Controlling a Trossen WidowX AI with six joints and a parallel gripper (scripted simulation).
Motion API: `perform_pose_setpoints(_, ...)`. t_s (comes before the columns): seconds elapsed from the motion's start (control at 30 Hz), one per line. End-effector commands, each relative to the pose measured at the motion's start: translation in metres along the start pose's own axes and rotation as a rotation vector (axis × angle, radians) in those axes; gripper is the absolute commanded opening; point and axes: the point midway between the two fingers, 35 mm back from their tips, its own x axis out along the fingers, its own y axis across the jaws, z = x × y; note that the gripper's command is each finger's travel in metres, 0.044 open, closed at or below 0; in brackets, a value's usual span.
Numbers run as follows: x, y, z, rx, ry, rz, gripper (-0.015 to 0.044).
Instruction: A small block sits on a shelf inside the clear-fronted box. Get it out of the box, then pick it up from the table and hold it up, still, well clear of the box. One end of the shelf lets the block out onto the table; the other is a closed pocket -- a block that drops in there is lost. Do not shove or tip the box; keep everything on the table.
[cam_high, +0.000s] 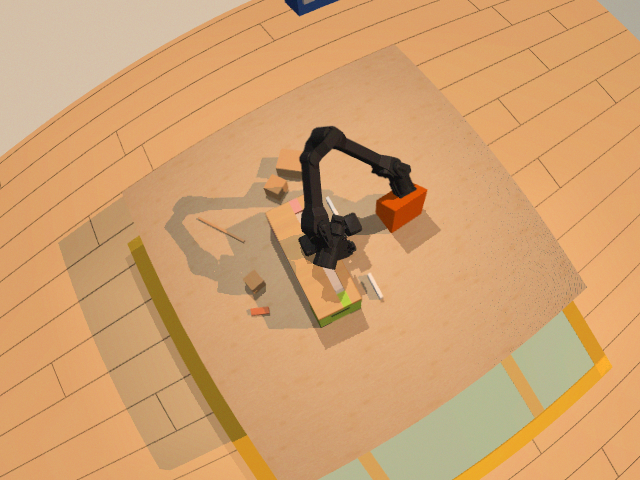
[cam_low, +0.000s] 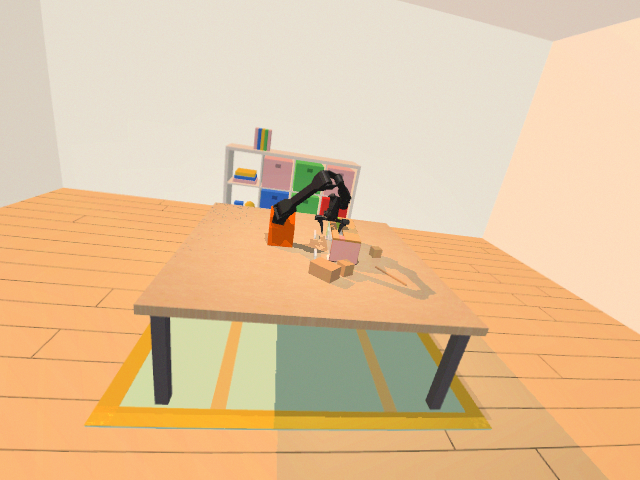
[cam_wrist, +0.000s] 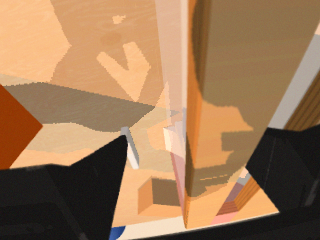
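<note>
The box (cam_high: 281, 221) (cam_low: 345, 251) (cam_wrist: 230, 60) stands on the table, with a wooden top, a green end and a pink end. Its clear front shows as a pale pane in the wrist view. I cannot make out the small block on the shelf in any view. My gripper (cam_high: 339, 241) (cam_low: 332, 230) (cam_wrist: 173, 132) is open and empty, above the middle of the box. Its fingers point down, and in the wrist view they lie on either side of the box's top front edge. The arm hides part of the box top in the top view.
An orange pedestal (cam_high: 403, 207) (cam_low: 281, 229) (cam_wrist: 17, 127) stands under the arm's base. White bars (cam_high: 375, 286) (cam_wrist: 131, 149) stand in front of the box. Wooden blocks (cam_high: 276, 187) (cam_low: 324, 269) lie near the pink end. Behind the box are a rod (cam_high: 221, 229) (cam_low: 391, 275), a cube (cam_high: 254, 282) and a small red-orange piece (cam_high: 260, 311).
</note>
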Motion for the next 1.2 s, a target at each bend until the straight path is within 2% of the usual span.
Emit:
perform_pose_setpoints(0.0,0.002,-0.001,-0.009,0.004,0.001,-0.006,0.04)
perform_pose_setpoints(1.17,0.019,-0.001,-0.059,0.003,0.004,-0.006,0.04)
